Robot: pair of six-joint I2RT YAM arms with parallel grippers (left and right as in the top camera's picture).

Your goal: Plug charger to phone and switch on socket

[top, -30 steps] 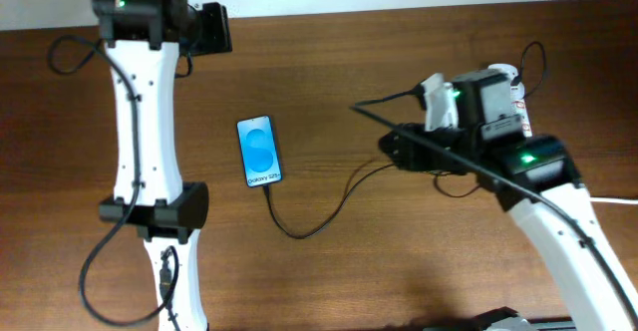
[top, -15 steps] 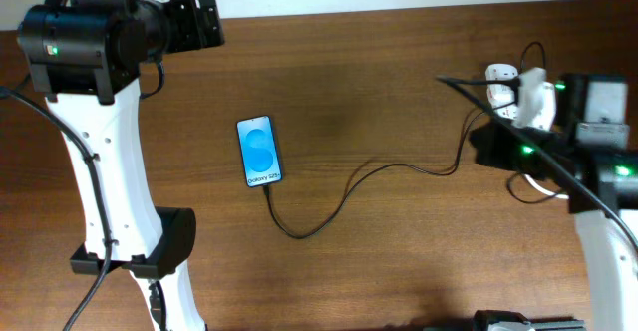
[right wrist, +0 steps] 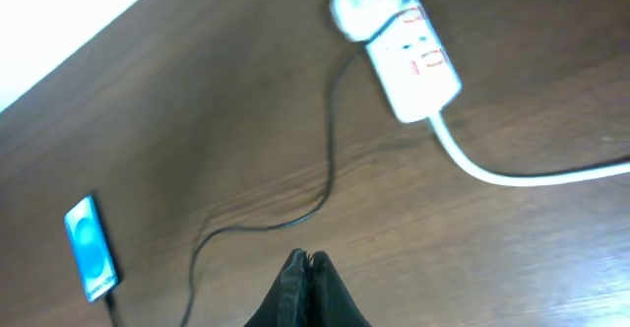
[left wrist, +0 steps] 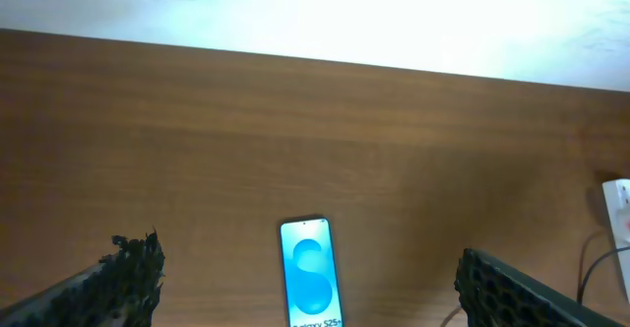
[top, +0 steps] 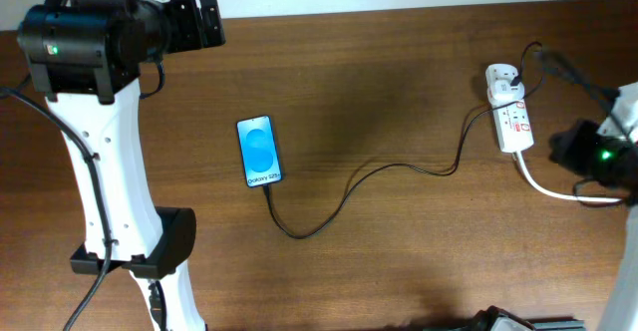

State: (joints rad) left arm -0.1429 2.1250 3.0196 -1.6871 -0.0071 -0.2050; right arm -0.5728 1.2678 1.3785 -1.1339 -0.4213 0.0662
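Dark wood desk [top: 399, 72] is stretching under both arms, and the phone [top: 259, 152] is lying flat on it left of centre, its screen facing up and glowing blue, well apart from the socket [top: 510, 120] sitting toward the far right. The charger [top: 414, 167] is trailing from the phone's near short edge in a loose loop across to the socket, where a white adapter [top: 501, 75] is sitting at the far end. The tip is appearing to meet the phone, though you are not seeing enough to call it fully seated. The left fingers [left wrist: 126, 280] are standing spread wide and holding nothing, high above the phone. The right fingers [right wrist: 305, 288] are pressing together with nothing between them, hanging clear of the socket on its right side. Judging by this, the switch is the step you are facing, and its state is not showing. Be keeping those right fingers closed as one blunt tip, lining up over the red-marked rocker beside the adapter, and pushing straight down so the strip is not sliding. Be steering clear of the thin cable and the thick white cord [top: 543, 186]. Dark lettering on the phone is reading roughly "Galaxy S25"; the socket's red marks are staying too small to read.
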